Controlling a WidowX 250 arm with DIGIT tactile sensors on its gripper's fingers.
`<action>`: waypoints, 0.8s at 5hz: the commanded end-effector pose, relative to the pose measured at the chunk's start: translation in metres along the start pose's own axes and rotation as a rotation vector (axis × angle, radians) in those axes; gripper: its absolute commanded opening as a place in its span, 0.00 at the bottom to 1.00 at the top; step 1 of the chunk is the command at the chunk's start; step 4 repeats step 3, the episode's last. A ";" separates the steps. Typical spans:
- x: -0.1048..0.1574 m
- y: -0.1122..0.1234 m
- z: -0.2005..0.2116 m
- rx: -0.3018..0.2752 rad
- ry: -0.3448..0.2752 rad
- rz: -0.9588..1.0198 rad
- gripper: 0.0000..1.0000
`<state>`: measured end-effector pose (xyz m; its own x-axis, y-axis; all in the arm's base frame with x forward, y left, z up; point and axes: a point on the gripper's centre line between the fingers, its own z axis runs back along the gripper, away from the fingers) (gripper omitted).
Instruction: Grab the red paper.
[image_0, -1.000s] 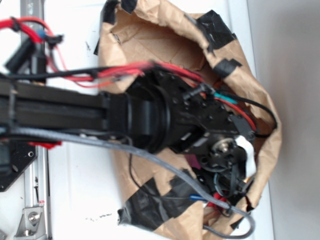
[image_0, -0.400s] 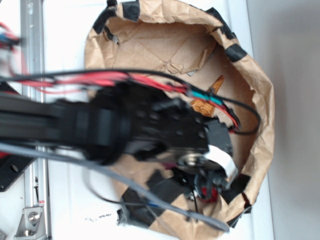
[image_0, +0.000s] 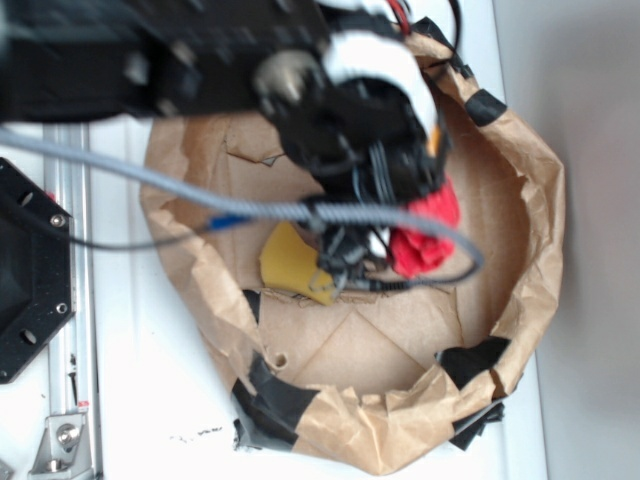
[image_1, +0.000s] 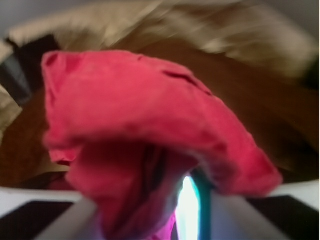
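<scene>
arm swung up-frame, end effector (image_0: 400, 240) gripping red paper (image_0: 425, 232), yellow sponge (image_0: 292, 262) in bag (image_0: 520, 300)

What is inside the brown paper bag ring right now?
Inside the bag: a yellow sponge and the red paper at the gripper. The arm covers the floor's upper part.

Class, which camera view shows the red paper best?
The wrist view: the red paper fills the frame, though blurred. The exterior view shows only part of it, half hidden behind the arm and cables inside the brown paper bag.
</scene>
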<state>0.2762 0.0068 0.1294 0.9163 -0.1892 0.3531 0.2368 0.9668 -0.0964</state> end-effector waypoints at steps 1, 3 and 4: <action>-0.001 -0.009 0.053 0.057 0.260 0.395 0.00; 0.003 -0.001 0.044 -0.001 0.348 0.567 0.00; 0.003 -0.001 0.044 -0.001 0.348 0.567 0.00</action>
